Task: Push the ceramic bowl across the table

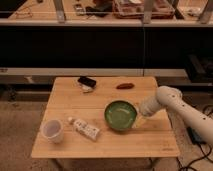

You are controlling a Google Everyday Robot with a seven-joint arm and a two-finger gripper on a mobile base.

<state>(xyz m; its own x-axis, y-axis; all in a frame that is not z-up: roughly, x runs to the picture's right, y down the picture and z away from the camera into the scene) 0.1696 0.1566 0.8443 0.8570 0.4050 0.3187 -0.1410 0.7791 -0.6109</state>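
The gripper (140, 118) sits against the right rim of the ceramic bowl (119, 116), low over the worktop (150, 142), covering a short stretch of that rim. Its shape cannot be made out. The white arm (186, 112) runs off the right edge, its base out of view. The dark flat object (86, 81) and the reddish-brown item (125, 86) near the far side are too small to identify, and the white packet (85, 129) carries unreadable print. The shelf unit (100, 45) is cut off at the top.

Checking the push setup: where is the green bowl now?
In the camera view, the green bowl sits right of centre on the table, with the gripper at its right rim and a tube to its left.
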